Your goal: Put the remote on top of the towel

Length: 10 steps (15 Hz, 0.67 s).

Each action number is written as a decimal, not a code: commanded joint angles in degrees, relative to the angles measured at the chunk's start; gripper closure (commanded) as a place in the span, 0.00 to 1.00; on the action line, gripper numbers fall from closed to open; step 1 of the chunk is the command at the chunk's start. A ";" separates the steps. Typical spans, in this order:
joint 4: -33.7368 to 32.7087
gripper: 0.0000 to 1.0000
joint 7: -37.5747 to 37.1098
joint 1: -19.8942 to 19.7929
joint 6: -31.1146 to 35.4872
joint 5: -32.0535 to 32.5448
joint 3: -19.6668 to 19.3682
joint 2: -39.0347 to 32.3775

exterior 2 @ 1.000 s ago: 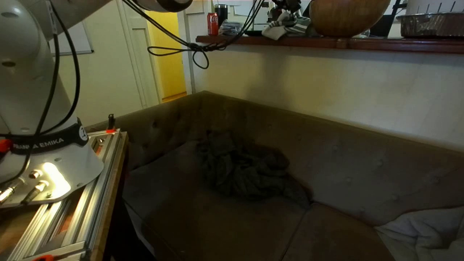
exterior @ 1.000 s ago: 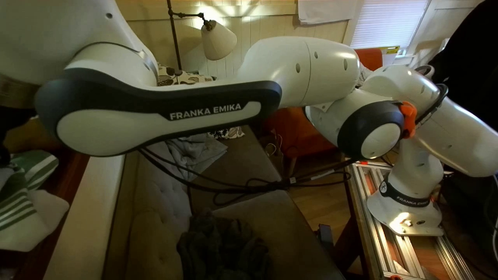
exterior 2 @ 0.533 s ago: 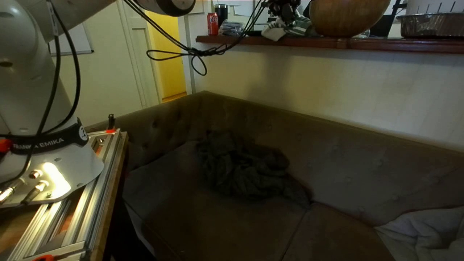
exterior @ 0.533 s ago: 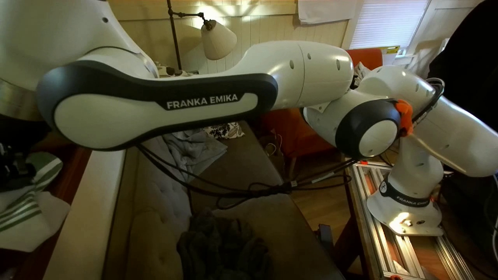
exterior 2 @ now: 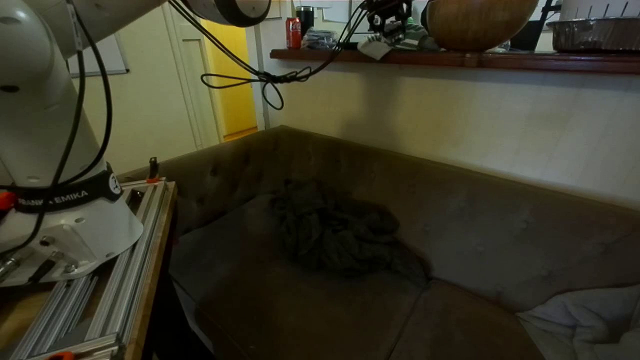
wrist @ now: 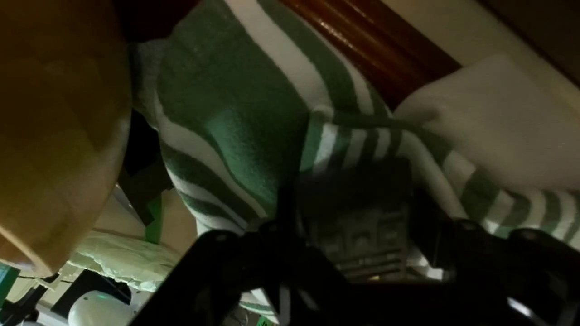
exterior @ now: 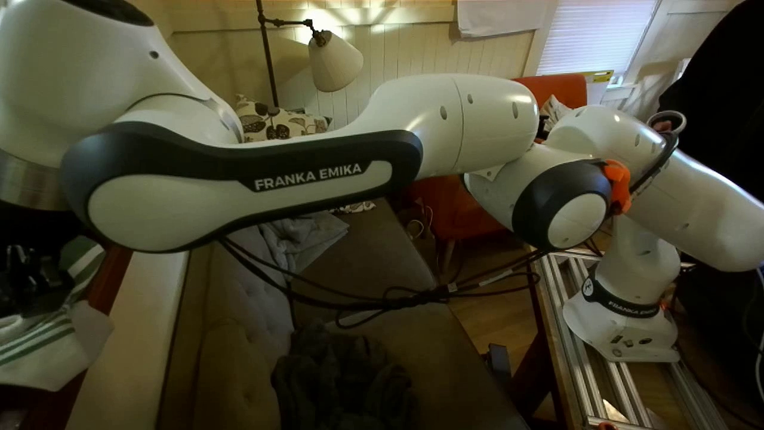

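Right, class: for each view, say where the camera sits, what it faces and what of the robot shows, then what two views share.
Wrist view: behind the gripper, which shows; faces the remote and towel.
In an exterior view: high, facing down along the sofa to the lamp; arm, base and gripper show.
In an exterior view: beside the base, facing the sofa and ledge; base, arm parts and gripper show.
Both exterior views share sofa, base, ledge and towel.

the gripper hangs low over the striped towel on the far ledge; nearer, a blanket lies crumpled on the tufted sofa.
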<state>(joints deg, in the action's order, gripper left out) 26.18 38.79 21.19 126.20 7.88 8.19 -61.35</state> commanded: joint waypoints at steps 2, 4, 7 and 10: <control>-0.24 0.01 -0.88 0.97 -4.34 -0.08 -1.75 1.96; 0.35 0.00 -3.17 1.60 -8.01 0.11 -2.35 4.39; 0.67 0.00 -7.41 3.43 -11.57 1.82 -4.63 7.72; 0.73 0.00 -11.53 5.59 -13.49 3.48 -6.68 11.37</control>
<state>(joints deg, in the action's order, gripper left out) 25.90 31.85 24.69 115.73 8.89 3.71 -53.90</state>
